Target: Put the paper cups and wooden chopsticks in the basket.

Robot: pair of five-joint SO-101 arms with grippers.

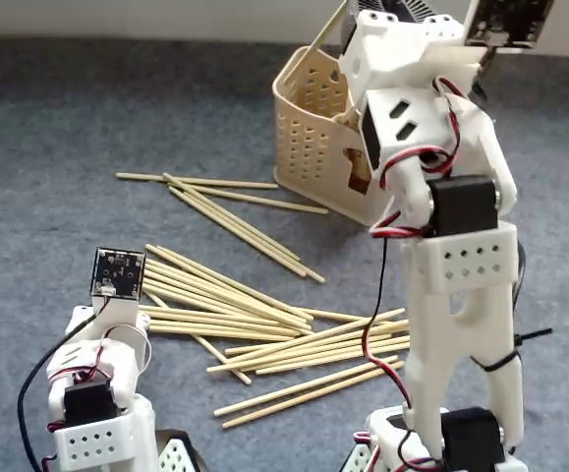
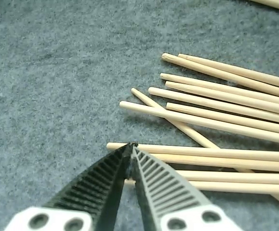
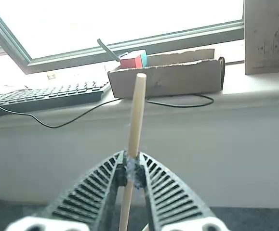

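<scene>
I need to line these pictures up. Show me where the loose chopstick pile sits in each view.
High view: the chopstick pile lies mid-carpet, in front of the basket.
Left wrist view: its ends fan out just past the left end effector.
Right wrist view: faces a windowsill; one chopstick stands clamped in the right end effector.
Shared landmark: the grey carpet.

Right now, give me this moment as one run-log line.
left jaws: shut, tips at loose chopsticks | right jaws: shut on one chopstick, raised by basket

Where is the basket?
In the high view, the cream perforated plastic basket sits at the back, behind the right arm, beyond the loose wooden chopsticks.
</scene>
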